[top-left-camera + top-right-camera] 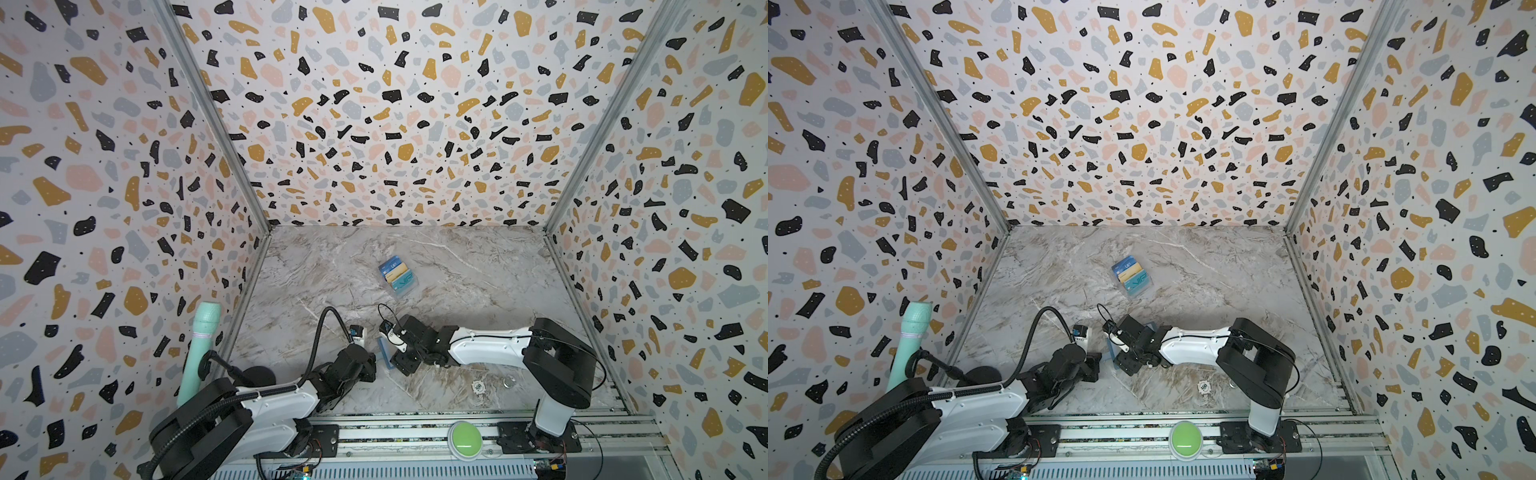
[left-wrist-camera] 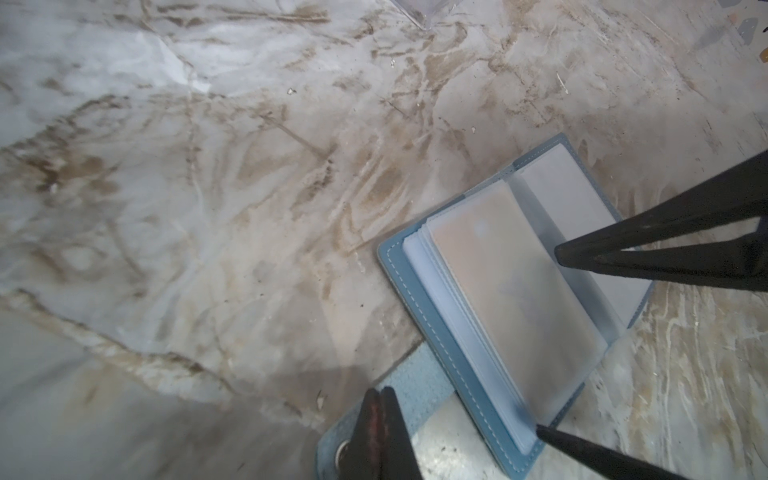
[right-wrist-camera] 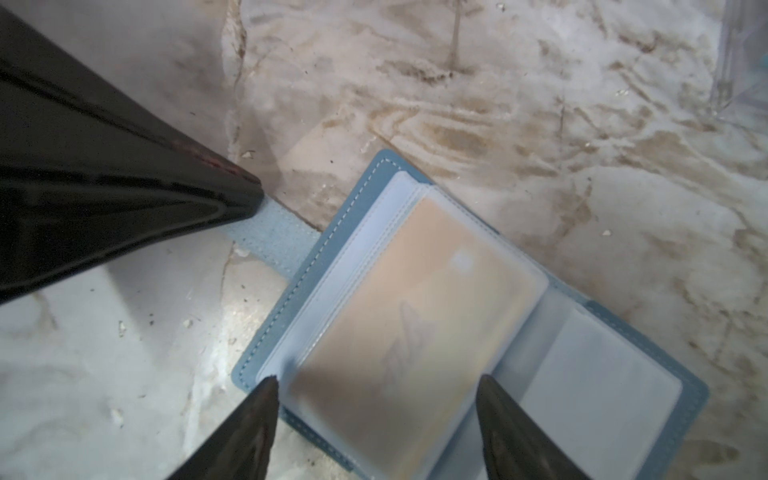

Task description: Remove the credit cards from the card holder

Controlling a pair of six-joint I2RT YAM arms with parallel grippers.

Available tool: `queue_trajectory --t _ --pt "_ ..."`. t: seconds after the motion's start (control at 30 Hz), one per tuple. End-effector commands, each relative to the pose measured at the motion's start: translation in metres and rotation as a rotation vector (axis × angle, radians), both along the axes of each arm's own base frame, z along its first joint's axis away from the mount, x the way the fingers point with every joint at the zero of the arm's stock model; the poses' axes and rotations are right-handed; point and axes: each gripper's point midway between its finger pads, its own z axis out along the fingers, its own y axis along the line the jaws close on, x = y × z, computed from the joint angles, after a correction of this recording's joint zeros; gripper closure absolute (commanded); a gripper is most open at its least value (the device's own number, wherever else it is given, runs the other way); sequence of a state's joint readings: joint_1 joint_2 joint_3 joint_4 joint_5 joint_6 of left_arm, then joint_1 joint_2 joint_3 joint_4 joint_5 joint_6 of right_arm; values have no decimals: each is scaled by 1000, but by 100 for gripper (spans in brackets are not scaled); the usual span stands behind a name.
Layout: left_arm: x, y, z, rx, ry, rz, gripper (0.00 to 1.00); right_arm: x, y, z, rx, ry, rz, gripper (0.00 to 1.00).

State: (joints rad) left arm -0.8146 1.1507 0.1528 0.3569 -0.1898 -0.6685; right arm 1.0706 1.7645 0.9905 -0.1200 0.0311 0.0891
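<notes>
The slate-blue card holder lies open on the marble counter between both arms. The left fingers are together, tips on its strap tab. The right fingers are apart, straddling a sleeved yellow-tan card. 3 cards sit farther back in a clear stand.

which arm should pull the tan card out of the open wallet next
Right. The right end effector is open astride the sleeve holding the tan card; the left end effector is shut, resting on the strap tab of the card holder, likely pinning it.
</notes>
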Motion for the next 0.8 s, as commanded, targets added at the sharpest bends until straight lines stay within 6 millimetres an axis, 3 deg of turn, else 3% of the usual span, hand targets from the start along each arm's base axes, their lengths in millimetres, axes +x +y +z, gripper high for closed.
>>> queue_trajectory --t 0.0,0.43,0.77 --pt "-6 6 -11 43 26 -9 100 5 7 11 30 -5 -10 25" --pt "-8 8 -12 46 27 -8 100 15 -7 -2 -59 -36 -66 32" --pt "-8 8 -11 47 27 -7 100 23 -15 5 -68 -69 -108 36"
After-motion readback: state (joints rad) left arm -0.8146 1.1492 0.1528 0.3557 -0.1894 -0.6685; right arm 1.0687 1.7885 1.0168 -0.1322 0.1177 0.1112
